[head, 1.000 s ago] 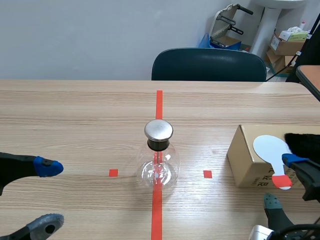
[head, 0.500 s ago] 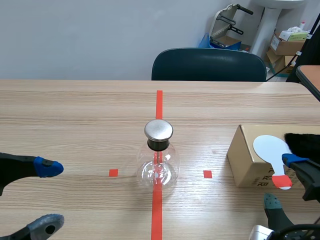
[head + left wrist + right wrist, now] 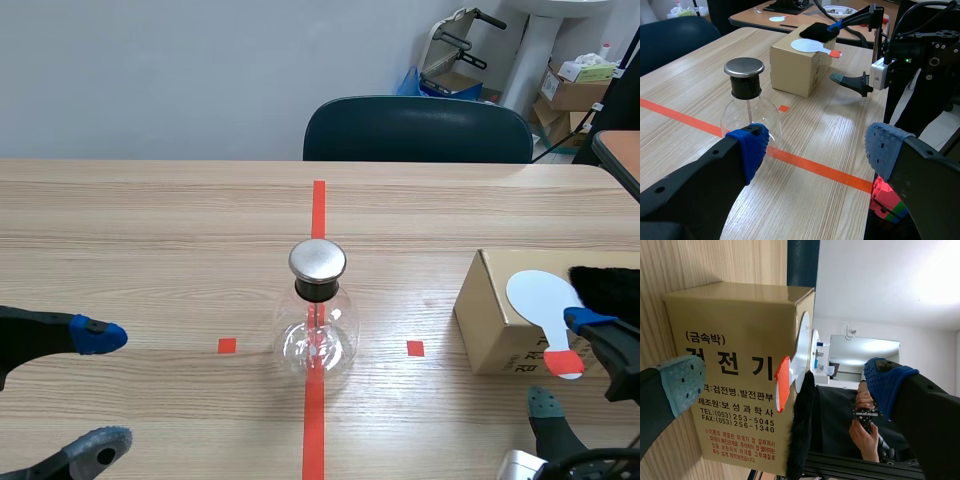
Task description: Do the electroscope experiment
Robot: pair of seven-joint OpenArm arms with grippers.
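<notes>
All the readable print is on the face of the cardboard box just ahead of the right pincer. Farthest from the pincer stands "(금속박)" in black. Under it come large black letters ending in "전 기", the first letter partly hidden by the pincer. Smaller lines closer in read "검전병, 발전판부" and "보 성 과 학 사". Then come a TEL line and a FAX line with numbers, and red small print too fine to read
</notes>
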